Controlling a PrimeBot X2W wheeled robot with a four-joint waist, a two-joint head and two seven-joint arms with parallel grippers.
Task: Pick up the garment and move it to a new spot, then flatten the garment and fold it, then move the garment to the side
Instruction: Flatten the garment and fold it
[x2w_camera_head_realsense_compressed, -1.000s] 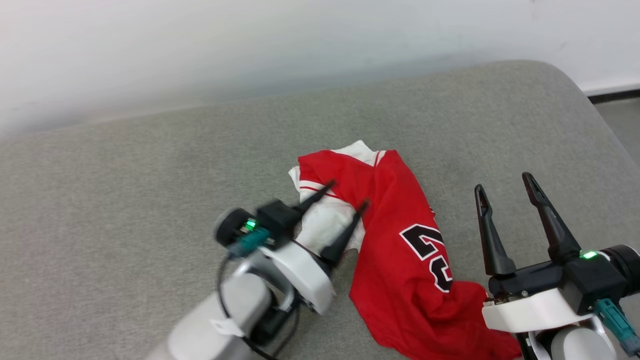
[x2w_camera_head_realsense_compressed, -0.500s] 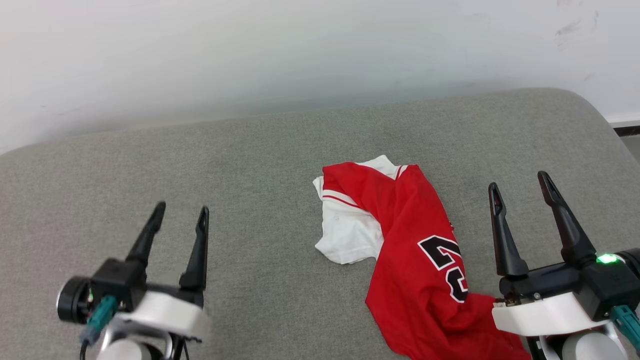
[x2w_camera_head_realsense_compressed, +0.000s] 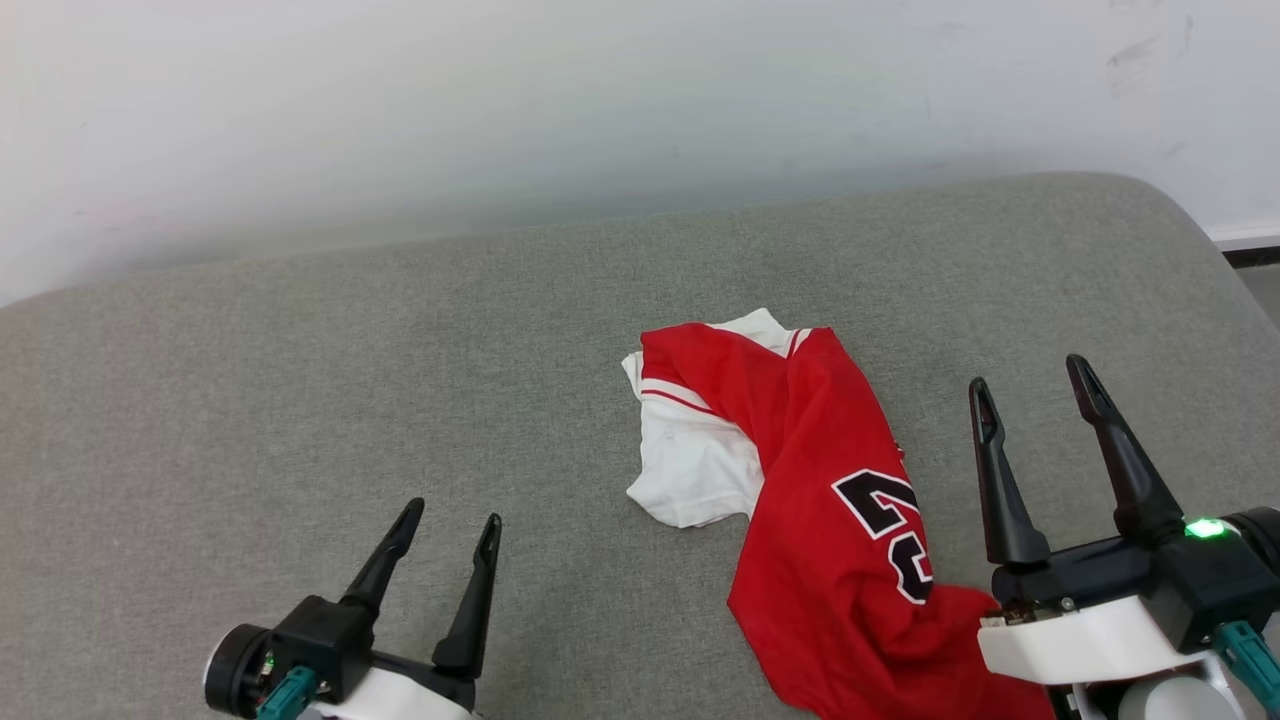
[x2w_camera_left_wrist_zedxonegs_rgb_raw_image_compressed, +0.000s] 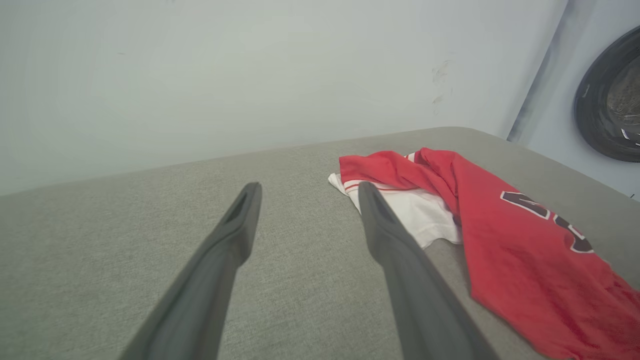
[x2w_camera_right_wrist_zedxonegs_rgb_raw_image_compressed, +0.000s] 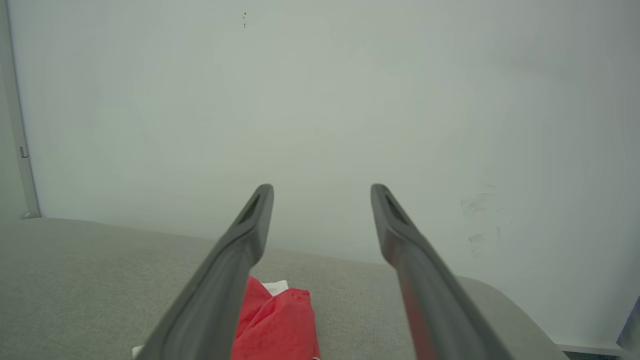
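Either side of the crumpled garment, left gripper and right gripper hung spread and empty, with flattening, folding and moving aside undone.

The red garment has big black numbers with white edges on it. The first one reads 2. The next one looks like a 3, but a fold hides part of it. No other words can be read.
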